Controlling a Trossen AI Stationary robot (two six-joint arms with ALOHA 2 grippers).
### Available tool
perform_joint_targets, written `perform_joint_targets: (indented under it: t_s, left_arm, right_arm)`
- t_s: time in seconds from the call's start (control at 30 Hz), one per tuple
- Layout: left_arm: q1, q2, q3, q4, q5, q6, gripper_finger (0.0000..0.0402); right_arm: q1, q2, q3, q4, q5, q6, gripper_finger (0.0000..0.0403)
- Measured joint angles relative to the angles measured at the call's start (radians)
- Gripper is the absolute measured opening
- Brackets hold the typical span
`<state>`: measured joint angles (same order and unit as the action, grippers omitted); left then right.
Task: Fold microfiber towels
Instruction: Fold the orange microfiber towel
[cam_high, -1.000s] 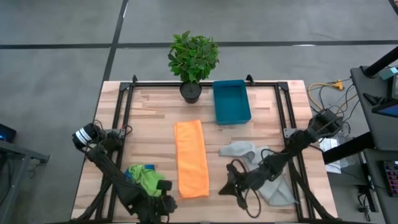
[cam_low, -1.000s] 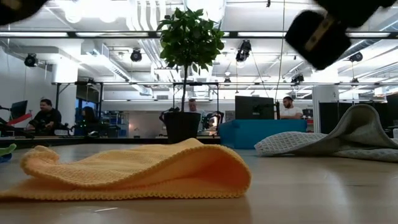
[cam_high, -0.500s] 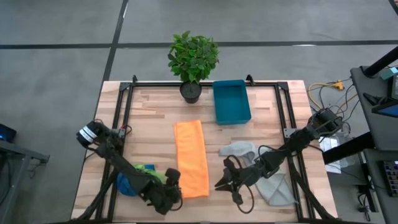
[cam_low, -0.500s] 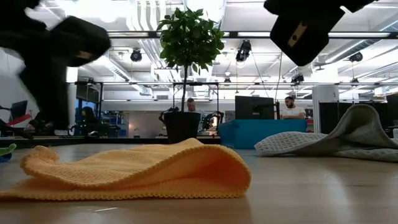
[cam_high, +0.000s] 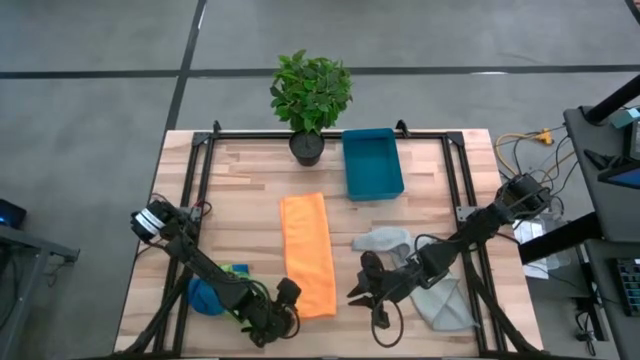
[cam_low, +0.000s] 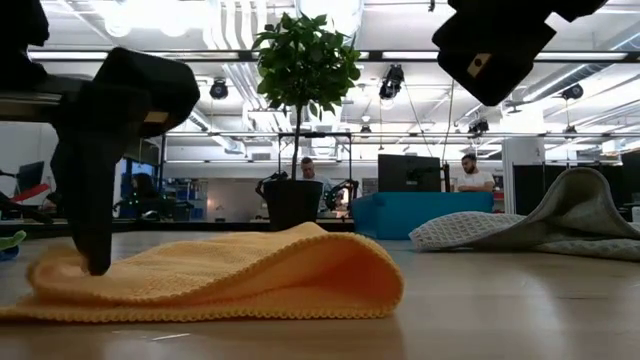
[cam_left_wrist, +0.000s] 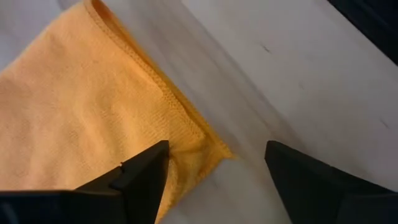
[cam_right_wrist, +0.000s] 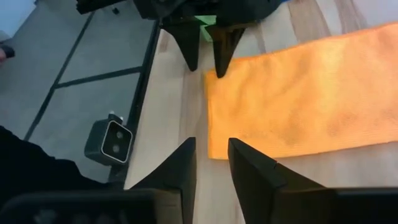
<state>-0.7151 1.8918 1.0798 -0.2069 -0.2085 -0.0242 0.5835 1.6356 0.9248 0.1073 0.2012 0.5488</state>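
1. Starting at the left, I see the lime green towel (cam_high: 238, 277) and the blue towel (cam_high: 204, 296) bunched together near the front left of the table (cam_high: 240, 190), partly under my left arm; neither looks folded yet.
2. My left gripper (cam_high: 287, 312) sits at the near left corner of the orange towel (cam_high: 307, 253), jaws spread wide with one finger pressing on the cloth and the other outside its edge on the wood; nothing is pinched yet.
3. The orange towel lies mid-table as a long strip, already doubled over once judging by the rounded fold in the low view. I judge it needs at least one more fold.
4. My right gripper (cam_high: 362, 293) hovers just right of that towel's near end, jaws narrow and empty.
5. The pale grey towel (cam_high: 383, 241) lies crumpled to the right, partly under my right arm, untouched.
6. The teal bin (cam_high: 371, 162) and potted plant (cam_high: 310, 98) stand at the back.
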Motion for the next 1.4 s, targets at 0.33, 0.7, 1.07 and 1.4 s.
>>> perform_joint_targets:
  t_s: [0.33,0.7,1.07,1.4]
  left_arm:
    - [0.009,0.129,0.009,-0.017,0.042,-0.237,0.0145]
    - [0.014,0.151,0.013,0.001,0.026,-0.293,0.0006]
    - [0.02,0.125,0.006,0.025,0.032,-0.307,0.0001]
    - [0.023,0.108,0.006,0.039,0.033,-0.388,0.0]
  right_arm:
    - [0.001,0.0,0.0,0.0,0.0,0.0,0.0069]
    - [0.001,0.002,0.0,0.002,0.0,-0.042,0.008]
    - [0.001,0.093,-0.001,0.007,-0.026,-0.499,0.0147]
    - [0.003,0.232,0.072,0.076,-0.048,-0.848,0.0195]
